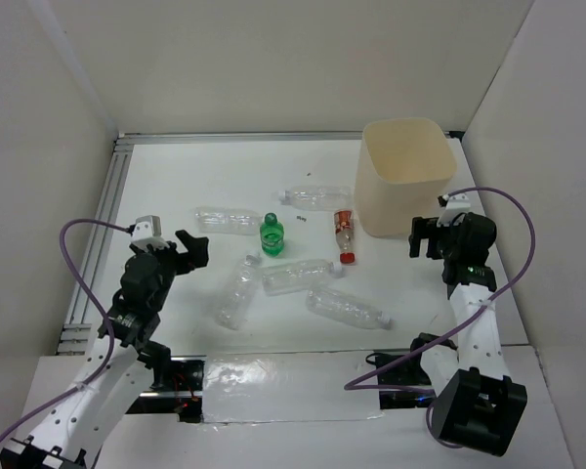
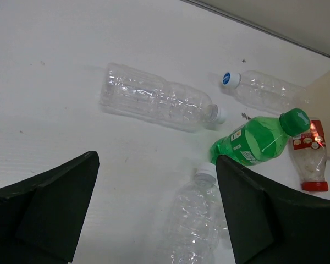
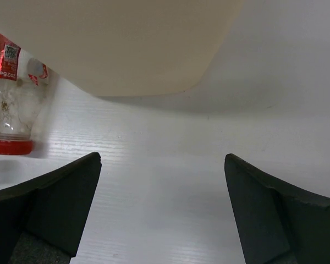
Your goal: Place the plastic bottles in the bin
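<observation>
The left pincer (image 2: 157, 159) is spread wide and empty, held above the table (image 2: 55, 66) at the left edge of the bottle scatter. The closest clear bottle (image 2: 193, 220) is framed low inside its opening, nearer the right side. This bottle's long axis runs roughly near to far, leaning slightly right, with the white cap at the far end, so the jaws stand across its width. The pick is judged best made by shifting a little right until the body is centred, then descending and closing on the ribbed middle rather than the tapering neck. This should be done gently, since thin crinkled plastic is likely to buckle or slip out. Just beyond, a longer clear bottle (image 2: 154, 102) lies left to right with its cap to the right, and the green bottle (image 2: 258, 140) is pointed cap toward the far right. The bin (image 1: 405, 171) stands at the far right of the table, well apart from the left pincer, and no bottle can be seen in it. The right pincer (image 3: 162, 159) is likewise wide open and empty, raised beside the bin's near wall. The red-capped bottle (image 3: 14, 93) lies just left of the bin, cap toward the near side.
</observation>
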Available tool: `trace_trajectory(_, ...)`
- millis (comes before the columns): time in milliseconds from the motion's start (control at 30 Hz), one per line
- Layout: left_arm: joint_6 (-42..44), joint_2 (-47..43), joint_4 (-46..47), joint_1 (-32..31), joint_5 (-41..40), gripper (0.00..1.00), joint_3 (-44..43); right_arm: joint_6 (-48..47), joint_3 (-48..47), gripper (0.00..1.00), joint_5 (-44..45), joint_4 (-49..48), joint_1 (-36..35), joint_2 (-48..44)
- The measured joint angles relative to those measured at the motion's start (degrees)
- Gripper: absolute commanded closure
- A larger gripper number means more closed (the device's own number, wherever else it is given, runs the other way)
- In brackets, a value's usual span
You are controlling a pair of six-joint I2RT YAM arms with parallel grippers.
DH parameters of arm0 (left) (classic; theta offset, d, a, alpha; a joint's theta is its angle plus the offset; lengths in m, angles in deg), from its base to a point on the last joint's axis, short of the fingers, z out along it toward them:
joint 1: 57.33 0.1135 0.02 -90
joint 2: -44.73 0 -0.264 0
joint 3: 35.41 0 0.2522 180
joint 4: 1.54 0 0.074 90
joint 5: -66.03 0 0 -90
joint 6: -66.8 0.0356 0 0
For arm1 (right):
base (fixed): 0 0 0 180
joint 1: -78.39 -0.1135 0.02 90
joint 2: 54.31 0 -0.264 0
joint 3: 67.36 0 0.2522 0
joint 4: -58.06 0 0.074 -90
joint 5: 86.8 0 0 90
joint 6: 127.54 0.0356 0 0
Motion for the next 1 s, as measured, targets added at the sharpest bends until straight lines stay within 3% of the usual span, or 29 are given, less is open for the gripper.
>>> trace_trajectory(133, -0.57, 1.31, -1.31, 0.0, 0.55, 0.0, -0.28, -4.96, -0.26, 0.0, -4.57, 2.51, 0.0, 0.0)
trace_trajectory(200, -1.38, 2.36, -2.03, 0.0, 0.72, 0.05, -0.87, -9.4, -0.57, 0.0, -8.92, 4.94, 0.02, 0.0)
trace_trajectory(233, -1.7, 2.82, -2.27, 0.0, 0.74, 0.1, -1.2, -11.28, -0.79, 0.14, -10.99, 6.32, 0.09, 0.0)
trace_trajectory(267, -1.92, 3.3, -2.58, 0.0, 0.85, 0.25, -1.6, -13.53, -0.96, 0.22, -13.22, 7.52, 0.11, 0.0)
trace_trajectory(333, -2.51, 4.5, -2.91, 0.0, 1.22, 0.38, -2.32, -16.98, -1.25, 0.38, -17.55, 9.81, 0.11, -0.02)
trace_trajectory(400, -2.93, 5.88, -3.17, 0.0, 2.08, 0.51, -3.1, -20.13, -1.46, 0.32, -21.55, 12.02, 0.09, -0.02)
trace_trajectory(433, -3.28, 6.82, -3.43, 0.0, 2.4, 0.51, -3.72, -21.77, -1.66, 0.26, -23.26, 13.4, 0.02, -0.02)
trace_trajectory(467, -3.34, 8.26, -3.74, 0.0, 2.8, 0.48, -4.63, -23.3, -1.99, 0.08, -24.57, 14.84, -0.31, 0.0)
trace_trajectory(500, -3.65, 9.33, -4.63, 0.0, 3.23, 0.33, -6.95, -24.52, -2.36, 0.01, -25.68, 16.09, -0.7, 0.11)
trace_trajectory(633, -6.12, 16.68, -6.8, 0.0, 3.65, 0.12, -12.57, -28.55, -4.17, 0.01, -28.26, 18.82, -4.33, 1.92)
trace_trajectory(733, -8.5, 22.01, -7.65, 0.0, 3.5, 0.09, -16.92, -29.62, -5.95, 0.01, -28.68, 20.02, -7.85, 4.59)
trace_trajectory(867, -8.66, 30.75, -9.97, 0.02, 5.03, 0.11, -23.98, -32.02, -7.89, 0.25, -29.53, 21.49, -11.87, 5.9)
trace_trajectory(967, -5.09, 38.03, -11.56, 0.04, 8.68, 0.13, -30.84, -35.39, -8.72, 0.23, -32.54, 22.05, -15.26, 5.03)
trace_trajectory(1000, -3.61, 39.36, -11.58, 0.09, 9.99, 0.13, -32.06, -36.13, -8.68, 0.1, -33.48, 21.77, -16.79, 4.2)
